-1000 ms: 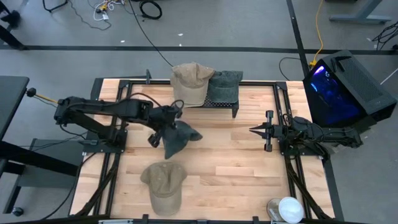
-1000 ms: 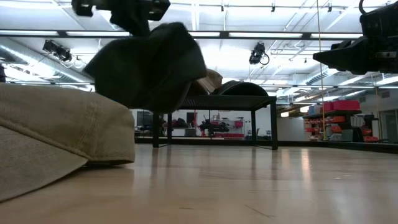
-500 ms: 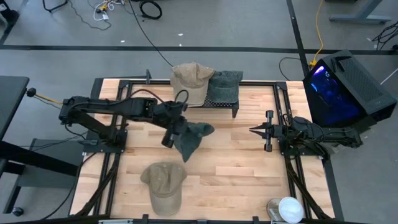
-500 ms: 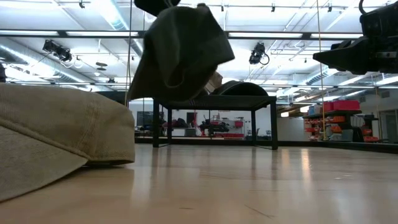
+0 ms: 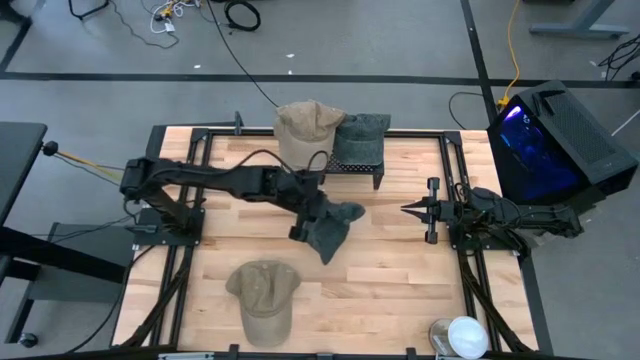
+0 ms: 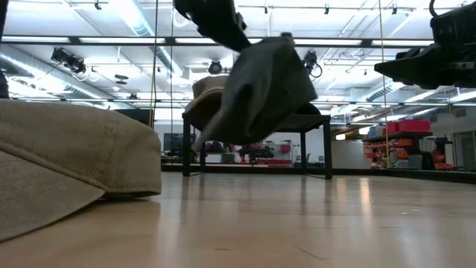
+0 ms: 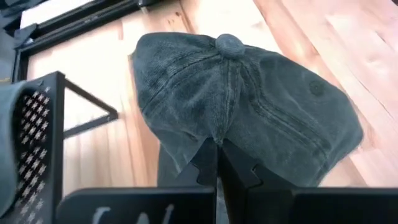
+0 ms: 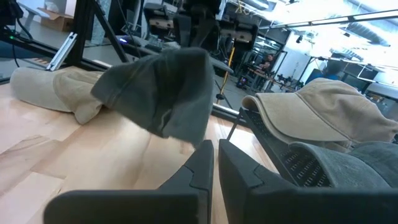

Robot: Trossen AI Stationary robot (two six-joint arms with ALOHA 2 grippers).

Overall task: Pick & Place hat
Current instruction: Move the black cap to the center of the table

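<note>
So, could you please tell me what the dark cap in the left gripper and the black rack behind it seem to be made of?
The dark grey cap, held by the shut left gripper, looks like washed cotton twill: matte, faded along stitched panel seams, with a fabric-covered top button, and it droops softly. The black rack looks like painted or coated metal: a rigid perforated sheet on thin straight legs. Neither is certain from looks alone.

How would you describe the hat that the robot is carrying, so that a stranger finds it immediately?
Start at the black rack on the table's far edge, which bears two hats. Just in front of it, the left gripper holds a dark grey cap in the air. It is the only hat off every surface; the tan cap lies on the table.
</note>
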